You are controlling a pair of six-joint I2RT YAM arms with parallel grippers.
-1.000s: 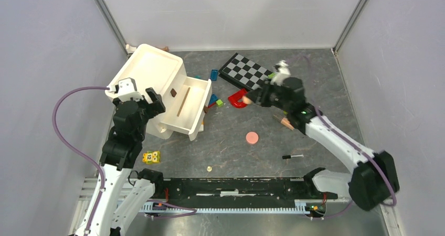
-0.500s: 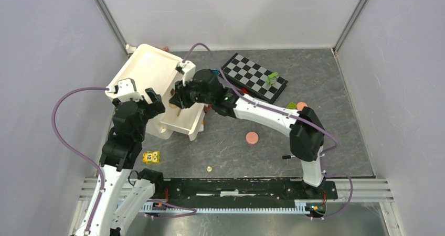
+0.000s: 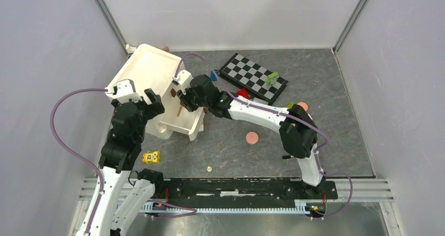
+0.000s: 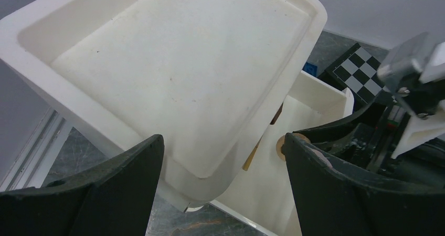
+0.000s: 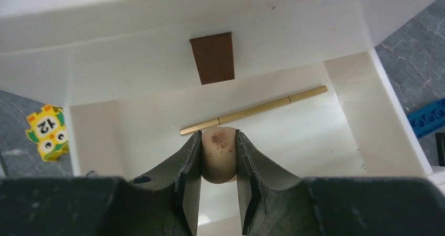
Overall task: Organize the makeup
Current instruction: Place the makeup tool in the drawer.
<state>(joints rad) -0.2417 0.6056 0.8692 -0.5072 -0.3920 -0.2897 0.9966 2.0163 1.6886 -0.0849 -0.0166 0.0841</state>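
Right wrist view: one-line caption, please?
Right gripper holds a beige speckled item over the open white drawer, where a thin gold stick lies.

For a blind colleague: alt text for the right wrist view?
The right gripper holds a rounded beige speckled item over an open white drawer containing a thin gold stick. A yellow owl brick lies outside, left.

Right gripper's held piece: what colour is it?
The piece in the right gripper is beige with brown speckles; the right wrist view shows it best.
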